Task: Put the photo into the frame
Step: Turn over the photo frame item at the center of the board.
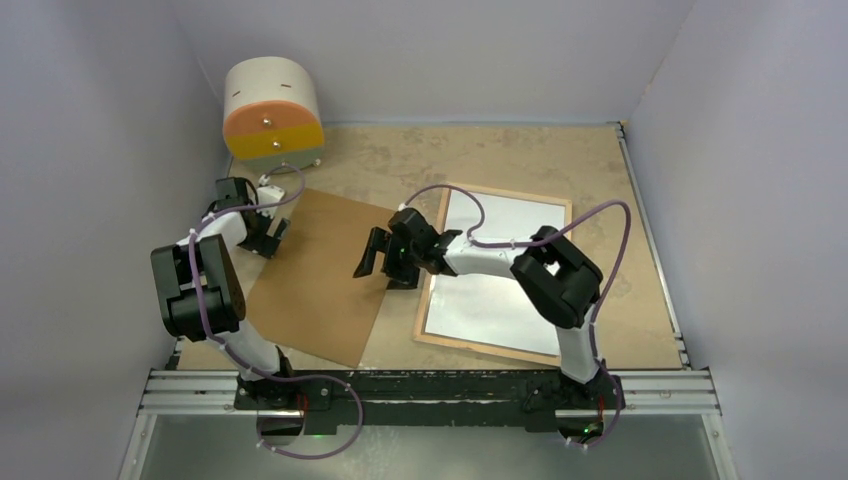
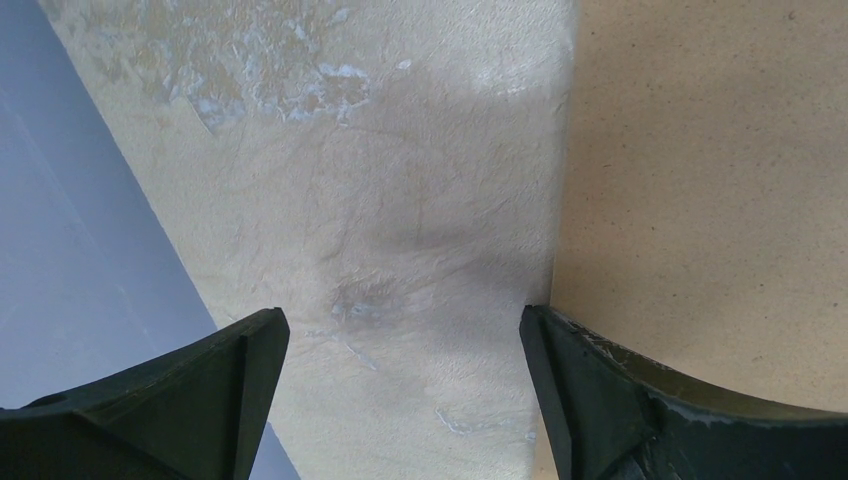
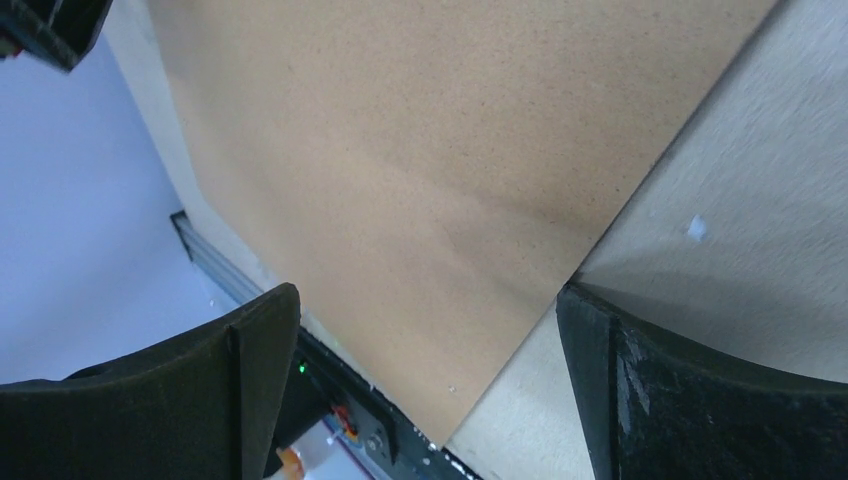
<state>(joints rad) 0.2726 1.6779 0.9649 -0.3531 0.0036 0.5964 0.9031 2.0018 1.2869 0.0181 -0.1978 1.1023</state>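
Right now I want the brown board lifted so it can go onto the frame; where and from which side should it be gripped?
The brown board is a thin sheet lying flat, so only an edge offers a pinch. Probably take its right edge, coming from the right, where the open right gripper hovers.

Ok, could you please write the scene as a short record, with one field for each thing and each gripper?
photo: white side up, lying inside the frame
frame: flat on the table, right side, wooden rim facing up
brown board: flat on the table, left of the frame, apart from it
left gripper: open, holding nothing, at the board's far left edge
right gripper: open, holding nothing, above the board's right edge
round box: far left corner, orange and yellow front
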